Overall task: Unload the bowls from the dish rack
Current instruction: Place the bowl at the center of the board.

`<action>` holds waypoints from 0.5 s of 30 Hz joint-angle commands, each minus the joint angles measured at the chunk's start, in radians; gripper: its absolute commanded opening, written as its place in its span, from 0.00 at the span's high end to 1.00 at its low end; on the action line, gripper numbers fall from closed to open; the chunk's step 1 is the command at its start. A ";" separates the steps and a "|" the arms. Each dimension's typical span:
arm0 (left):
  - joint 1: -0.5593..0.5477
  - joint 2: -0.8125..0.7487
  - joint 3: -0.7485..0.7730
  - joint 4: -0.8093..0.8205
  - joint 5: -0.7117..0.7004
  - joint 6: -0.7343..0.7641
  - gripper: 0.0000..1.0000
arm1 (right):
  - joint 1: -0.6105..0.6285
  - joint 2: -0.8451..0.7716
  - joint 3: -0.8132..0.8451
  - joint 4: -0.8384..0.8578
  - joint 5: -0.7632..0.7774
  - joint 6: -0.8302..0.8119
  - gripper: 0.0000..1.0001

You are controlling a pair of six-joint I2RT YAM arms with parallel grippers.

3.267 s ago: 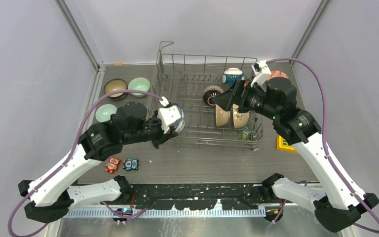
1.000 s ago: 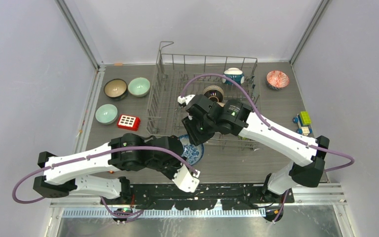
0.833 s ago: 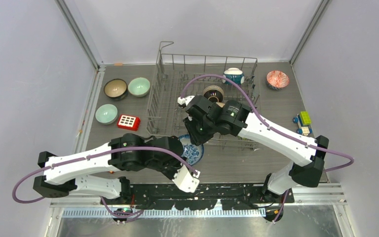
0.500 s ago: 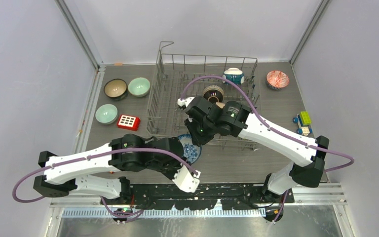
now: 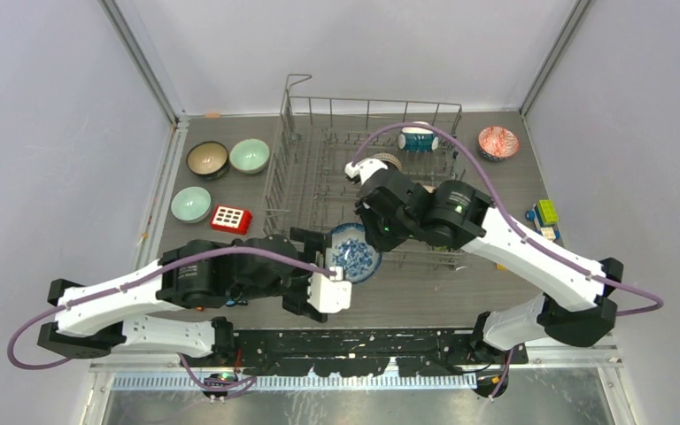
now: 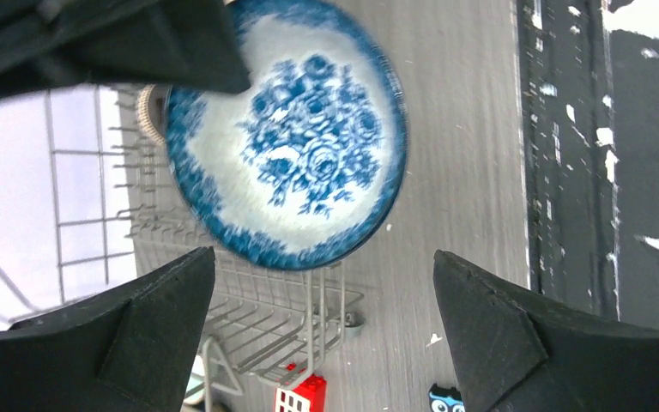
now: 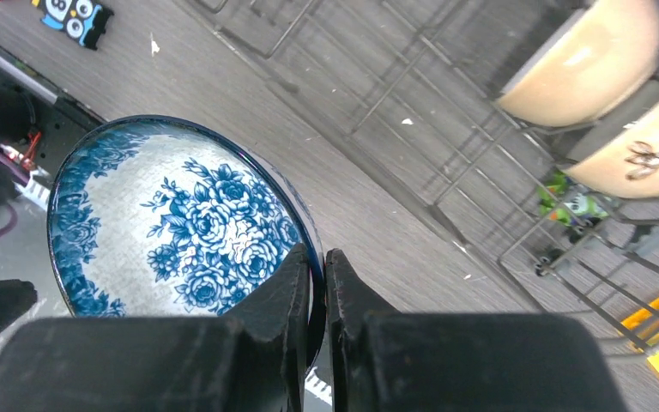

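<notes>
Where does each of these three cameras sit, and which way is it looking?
Top: high behind the robot, looking down on the rack, left arm and right arm.
Left wrist: on the left arm, looking past the open left hand at the blue bowl.
Right wrist: on the right arm, its right hand pinching that bowl's rim.
Shared: all three show the blue bowl.

Handover done: left claw (image 6: 323,256) sprang wide, releasing blue-and-white bowl (image 7: 172,223); right claw (image 7: 317,257) closed on its rim, carried slightly right.

Past my right gripper (image 7: 316,266), two cream bowls (image 7: 579,69) run off the frame, blurred; its fingers (image 7: 283,326) cover the near rim of the blue-and-white bowl (image 7: 180,223).
</notes>
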 commanded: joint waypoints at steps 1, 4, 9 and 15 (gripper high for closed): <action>-0.003 0.017 0.097 0.102 -0.181 -0.214 0.00 | 0.000 -0.102 0.037 0.008 0.132 0.005 0.99; -0.002 0.067 0.163 0.081 -0.192 -0.328 0.00 | -0.015 -0.151 0.011 0.012 0.224 0.009 0.99; 0.013 0.088 0.122 0.223 -0.182 -0.481 0.00 | -0.123 -0.244 -0.009 0.036 0.317 0.016 0.99; 0.102 0.085 0.002 0.440 -0.194 -0.797 0.00 | -0.356 -0.318 0.021 0.074 0.422 0.008 0.99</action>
